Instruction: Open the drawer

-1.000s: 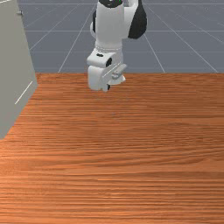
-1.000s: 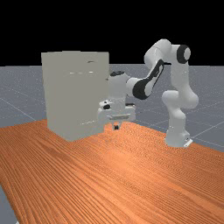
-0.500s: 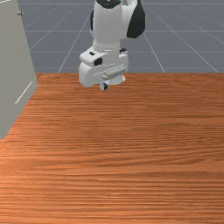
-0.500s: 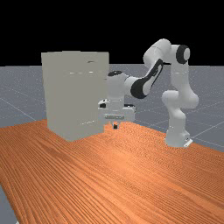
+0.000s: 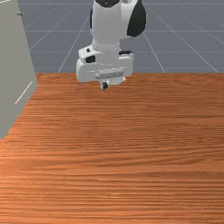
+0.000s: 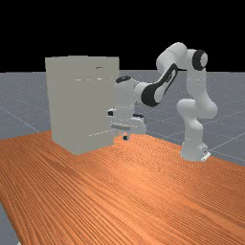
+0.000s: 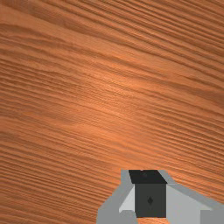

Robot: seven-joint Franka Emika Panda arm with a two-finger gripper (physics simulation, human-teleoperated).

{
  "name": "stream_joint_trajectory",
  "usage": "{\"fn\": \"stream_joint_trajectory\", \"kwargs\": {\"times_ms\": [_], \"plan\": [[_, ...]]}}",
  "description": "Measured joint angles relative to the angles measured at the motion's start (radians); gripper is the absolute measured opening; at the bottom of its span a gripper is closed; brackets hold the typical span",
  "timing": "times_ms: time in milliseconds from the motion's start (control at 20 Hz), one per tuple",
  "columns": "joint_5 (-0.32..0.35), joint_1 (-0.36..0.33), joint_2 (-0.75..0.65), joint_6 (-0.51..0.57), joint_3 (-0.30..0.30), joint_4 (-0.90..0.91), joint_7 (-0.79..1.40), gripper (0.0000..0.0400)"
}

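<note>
Gripper [image 5: 105,85] is pointing down over the table's far end in the front view, fingers meeting and gripping nothing. Cabinet [image 6: 64,103] is standing well apart, at the front view's left, its drawer [image 6: 95,107] seemingly sitting closed behind a flush face. That distance is probably leaving room for turning and lining up with a handle, perhaps the small knob [image 5: 19,13] up high; shut fingers are likely needing to part first.

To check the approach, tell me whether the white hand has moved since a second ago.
Yes: judged against the grey box-shaped cabinet, the hand has shifted slightly toward the far view's left and turned.
</note>
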Motion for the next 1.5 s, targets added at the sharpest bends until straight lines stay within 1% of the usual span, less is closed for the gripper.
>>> {"fn": "stream_joint_trajectory", "kwargs": {"times_ms": [700, 750, 900, 950, 1000, 1050, 1100, 1150, 1200, 1250, 1300, 1350, 1400, 1500], "plan": [[0.038, 0.032, -0.006, -0.044, -0.039, 0.029, 0.521, 0.0], [0.052, 0.032, -0.011, -0.037, -0.04, 0.023, 0.553, 0.0], [0.042, 0.031, -0.01, -0.05, -0.034, 0.032, 0.496, 0.0], [0.056, 0.029, 0.0, -0.089, -0.033, 0.054, 0.501, 0.0], [0.042, 0.034, -0.041, -0.012, -0.031, -0.005, 0.496, 0.0], [0.043, 0.036, -0.086, 0.061, -0.03, -0.054, 0.505, 0.0], [0.028, 0.038, -0.122, 0.086, -0.03, -0.074, 0.512, 0.0], [0.02, 0.038, -0.143, 0.052, -0.031, -0.06, 0.522, 0.0], [0.003, 0.037, -0.18, 0.079, -0.031, -0.078, 0.522, 0.0], [-0.02, 0.033, -0.232, 0.145, -0.032, -0.11, 0.528, 0.0], [-0.026, 0.028, -0.263, 0.149, -0.034, -0.105, 0.534, 0.0], [-0.016, 0.028, -0.261, 0.054, -0.039, -0.05, 0.52, 0.0], [-0.011, 0.026, -0.253, -0.006, -0.042, -0.013, 0.508, 0.0], [-0.036, 0.016, -0.313, 0.081, -0.04, -0.066, 0.57, 0.0]]}}
